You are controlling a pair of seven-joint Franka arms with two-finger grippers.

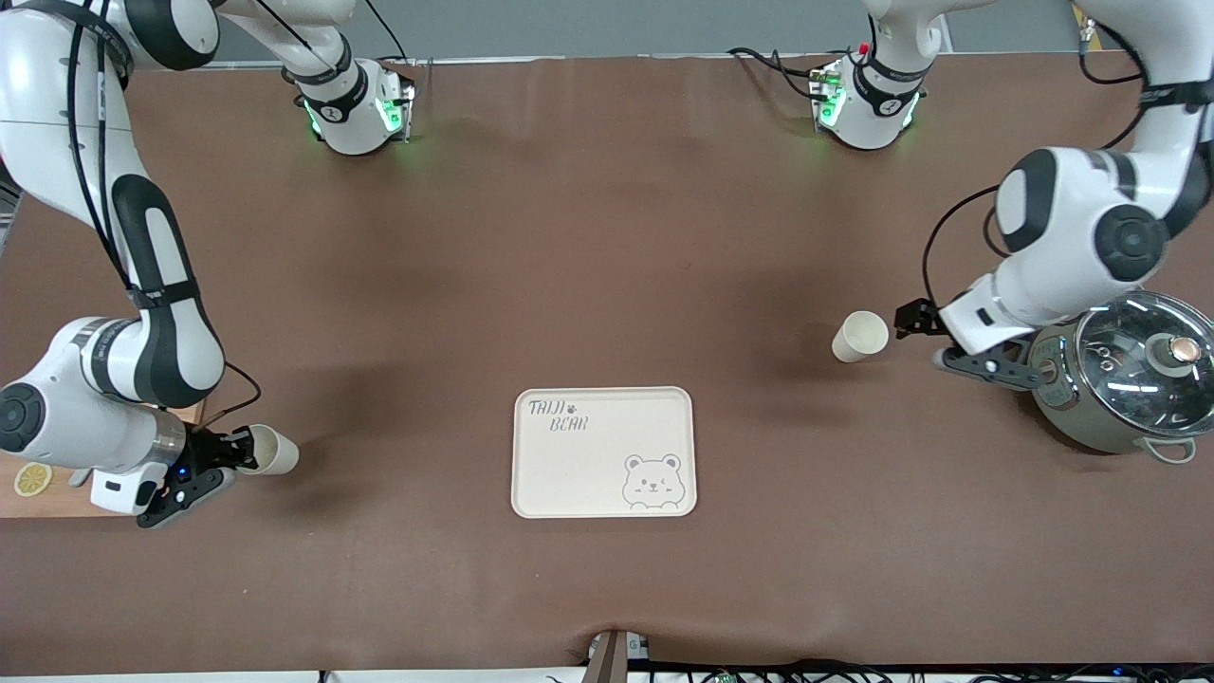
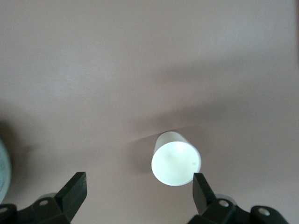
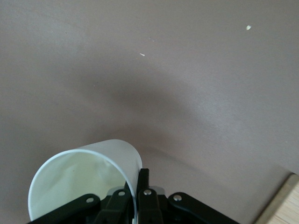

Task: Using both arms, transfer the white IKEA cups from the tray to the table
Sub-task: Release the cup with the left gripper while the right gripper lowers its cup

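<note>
At the right arm's end of the surface (image 1: 607, 237), my right pincer (image 1: 232, 453) is clamped on the rim of one cup (image 1: 270, 450), low over the brown sheet beside a wooden board (image 1: 28, 503) with a lemon slice (image 1: 32, 478). In the right wrist view one finger sits inside the wall and one outside. The tray (image 1: 604, 452) lies bare at the middle, nearer the front camera than the left arm's cup. Toward the left arm's end, the second cup (image 1: 860, 336) stands upright on the surface, and my left pincer (image 1: 934, 334) is already well above it, spread wide and holding nothing, close to a lidded pot (image 1: 1124, 384).

I judge the work nearly done: one cup is set down, the other is still to be released. To finish well, I should lower the right-hand cup until its base sits flat, open only then, and lift straight up so a finger does not drag the rim and tip it. My left arm should move off without brushing its cup or the pot.
</note>
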